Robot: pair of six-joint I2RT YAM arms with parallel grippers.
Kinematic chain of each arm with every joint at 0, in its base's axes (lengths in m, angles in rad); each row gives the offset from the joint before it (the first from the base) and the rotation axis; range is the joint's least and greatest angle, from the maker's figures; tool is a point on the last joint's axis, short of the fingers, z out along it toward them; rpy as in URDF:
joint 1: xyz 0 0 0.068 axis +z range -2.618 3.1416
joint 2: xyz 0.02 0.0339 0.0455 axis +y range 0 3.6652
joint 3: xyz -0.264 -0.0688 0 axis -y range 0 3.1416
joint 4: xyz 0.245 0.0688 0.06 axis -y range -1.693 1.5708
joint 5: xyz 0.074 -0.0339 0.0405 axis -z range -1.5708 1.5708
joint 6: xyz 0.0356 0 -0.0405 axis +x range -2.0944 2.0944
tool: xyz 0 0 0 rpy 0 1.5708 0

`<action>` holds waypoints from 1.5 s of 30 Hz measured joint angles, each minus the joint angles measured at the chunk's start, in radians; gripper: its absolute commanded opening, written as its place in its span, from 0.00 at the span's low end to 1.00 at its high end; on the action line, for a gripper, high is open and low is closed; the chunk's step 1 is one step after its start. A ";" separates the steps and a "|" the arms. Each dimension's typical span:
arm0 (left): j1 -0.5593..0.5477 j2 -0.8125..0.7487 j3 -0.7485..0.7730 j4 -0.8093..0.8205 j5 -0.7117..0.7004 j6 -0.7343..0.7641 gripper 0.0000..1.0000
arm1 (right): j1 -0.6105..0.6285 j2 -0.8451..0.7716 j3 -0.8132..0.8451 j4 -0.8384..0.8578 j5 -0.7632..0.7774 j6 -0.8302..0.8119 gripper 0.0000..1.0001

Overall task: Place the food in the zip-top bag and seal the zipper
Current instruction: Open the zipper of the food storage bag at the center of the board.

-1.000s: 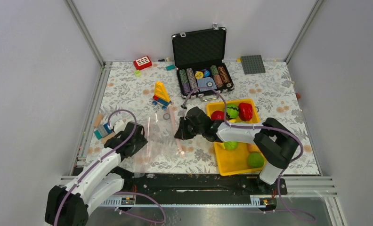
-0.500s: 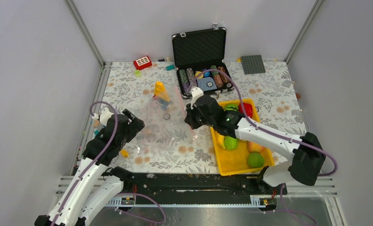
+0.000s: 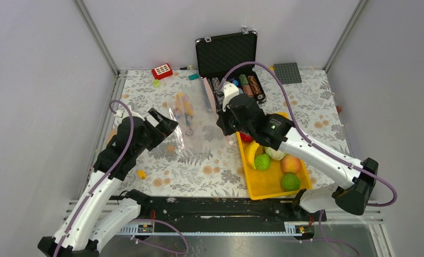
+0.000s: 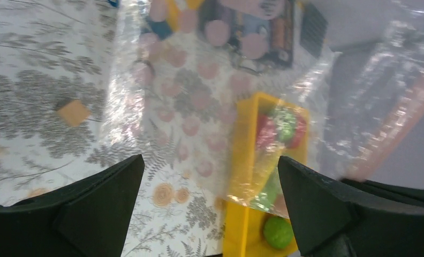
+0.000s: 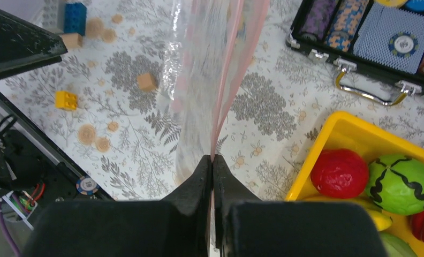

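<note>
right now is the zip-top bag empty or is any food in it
Empty: the clear zip-top bag hangs from the shut right gripper with nothing inside, and the toy fruits lie in the yellow tray.

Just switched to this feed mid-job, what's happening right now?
The right tool is shut on the zipper of the zip-top bag, holding it lifted. The left tool stands open beside the bag, gripping nothing. The food lies in the yellow tray, none visibly bagged.

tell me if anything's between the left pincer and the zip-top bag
Nothing visible. The open left pincer faces the hanging zip-top bag directly, with only air between. The right pincer pinches the zipper.
</note>
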 measured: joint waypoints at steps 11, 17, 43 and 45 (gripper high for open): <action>-0.132 0.147 0.001 0.287 0.214 -0.009 0.99 | 0.027 0.029 -0.052 -0.033 -0.025 0.008 0.00; -0.236 0.289 0.048 0.303 0.187 -0.006 0.94 | 0.038 0.036 -0.052 -0.031 -0.014 0.012 0.00; -0.282 0.363 0.077 0.295 -0.058 0.003 0.59 | 0.089 0.059 -0.097 0.005 -0.003 0.011 0.00; -0.282 0.370 0.091 0.290 -0.072 0.008 0.57 | 0.093 0.057 -0.100 0.011 -0.003 0.006 0.00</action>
